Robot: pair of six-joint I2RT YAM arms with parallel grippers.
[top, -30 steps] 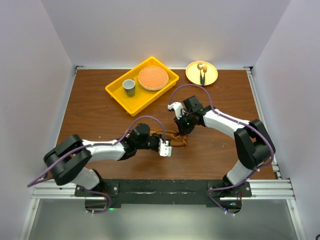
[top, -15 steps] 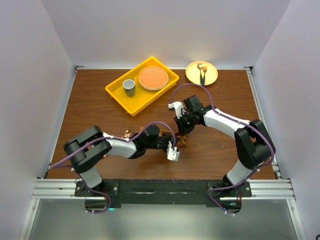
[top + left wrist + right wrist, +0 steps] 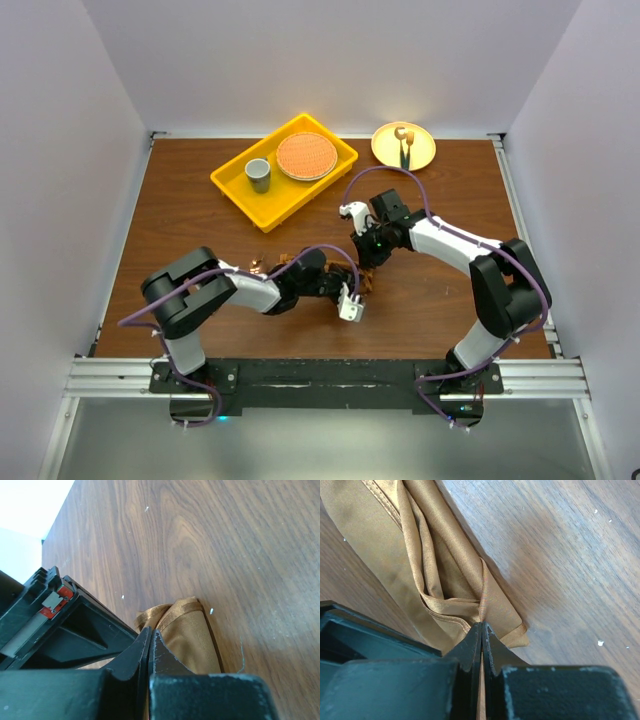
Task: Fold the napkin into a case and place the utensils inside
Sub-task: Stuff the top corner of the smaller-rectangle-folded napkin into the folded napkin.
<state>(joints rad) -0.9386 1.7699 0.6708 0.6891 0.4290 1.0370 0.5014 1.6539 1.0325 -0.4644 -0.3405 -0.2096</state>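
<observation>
The rust-brown napkin (image 3: 362, 281) lies bunched into a narrow roll at mid-table, by my two grippers. My left gripper (image 3: 350, 293) is at its right end, jaws shut, with the cloth's folded hem (image 3: 192, 635) running in under the fingertips. My right gripper (image 3: 364, 262) is at the same end, shut on a pinched ridge of the napkin (image 3: 435, 565). A small copper-coloured piece, probably the spoon (image 3: 256, 266), peeks out beside the left forearm; most of it is hidden.
A yellow tray (image 3: 232, 185) at the back holds a grey cup (image 3: 258, 174) and an orange plate (image 3: 306, 156). A yellow plate (image 3: 420, 158) at the back right carries a dark-handled utensil (image 3: 405, 152). Walls enclose three sides.
My left arm has folded its elbow inward, and its gripper has slid right with the cloth's end. The right gripper has hardly moved.
</observation>
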